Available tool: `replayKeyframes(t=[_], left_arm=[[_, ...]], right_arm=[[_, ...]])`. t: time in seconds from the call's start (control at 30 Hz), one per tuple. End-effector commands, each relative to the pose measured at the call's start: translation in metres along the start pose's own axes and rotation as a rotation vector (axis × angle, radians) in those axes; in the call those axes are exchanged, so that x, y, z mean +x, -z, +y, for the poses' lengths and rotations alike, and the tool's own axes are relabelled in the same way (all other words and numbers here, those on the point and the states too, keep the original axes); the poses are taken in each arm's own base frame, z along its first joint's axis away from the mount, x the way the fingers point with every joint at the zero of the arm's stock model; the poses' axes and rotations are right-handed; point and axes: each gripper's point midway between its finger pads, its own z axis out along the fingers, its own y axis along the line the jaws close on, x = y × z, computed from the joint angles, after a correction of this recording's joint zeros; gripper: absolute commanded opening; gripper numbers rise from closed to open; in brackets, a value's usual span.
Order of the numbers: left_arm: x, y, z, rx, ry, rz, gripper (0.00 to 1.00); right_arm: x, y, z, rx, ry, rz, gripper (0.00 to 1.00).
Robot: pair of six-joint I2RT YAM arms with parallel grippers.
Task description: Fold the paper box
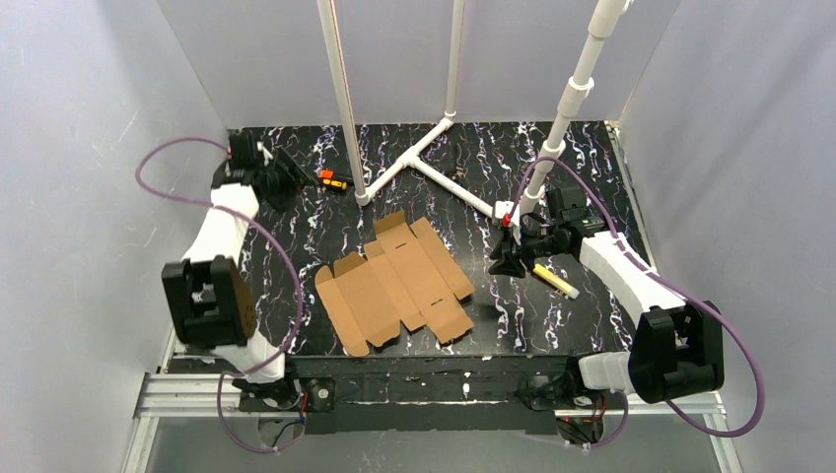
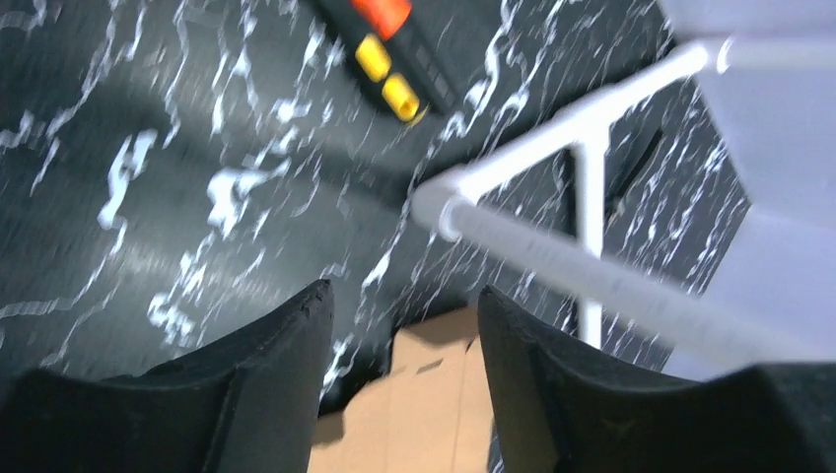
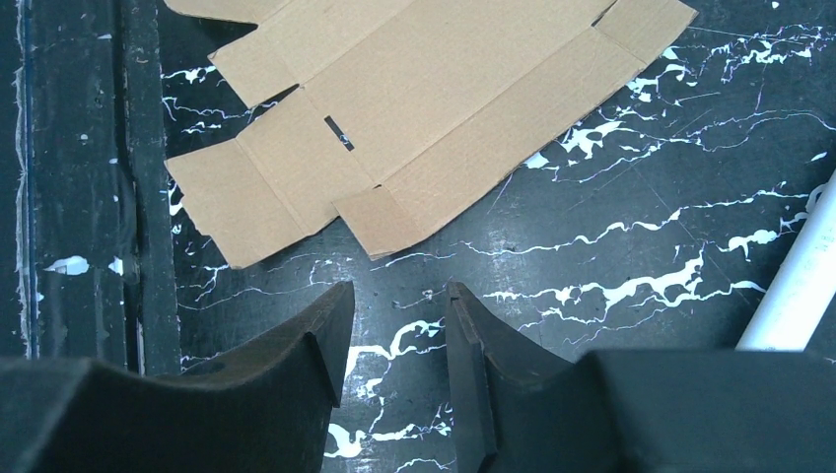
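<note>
While the paper box (image 1: pixel 394 281) is lying unfolded as a flat die-cut sheet mid-table (image 1: pixel 562 325), close to the near edge, I am judging it light, stiff across its panels, weak along the scores and easily creased. An outer flap edge is offering the likeliest hold, since the sheet is hugging the surface. My right gripper (image 3: pixel 399 288) is hovering just beside its right flaps, fingers slightly parted, holding nothing. My left gripper (image 2: pixel 404 294) is hanging well apart at the far left, fingers spread, empty. A white pipe frame (image 1: pixel 414 163) is crowding the far side, a yellow stick (image 1: pixel 555 281) is lying by the right gripper, and open room is showing to the sheet's left.
</note>
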Motion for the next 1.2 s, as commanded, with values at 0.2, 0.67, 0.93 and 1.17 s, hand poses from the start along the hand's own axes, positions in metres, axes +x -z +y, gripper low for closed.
replayKeyframes(t=[0.2,0.67,0.93,1.17], left_arm=[[-0.028,-0.081,-0.044,-0.101,0.124,0.113,0.52],[-0.021,-0.153,-0.061,-0.19,0.077,0.077,0.47],[-0.014,-0.178,-0.053,-0.193,0.056,0.098,0.46],[-0.008,-0.184,-0.033,-0.257,0.032,0.099,0.47]], right_arm=[[-0.008,0.003,0.0,-0.01,0.018,-0.022,0.48],[-0.005,0.002,0.001,-0.03,0.009,-0.009,0.48],[-0.004,0.002,0.002,-0.033,0.009,-0.009,0.48],[-0.003,0.002,0.002,-0.032,0.012,-0.004,0.48]])
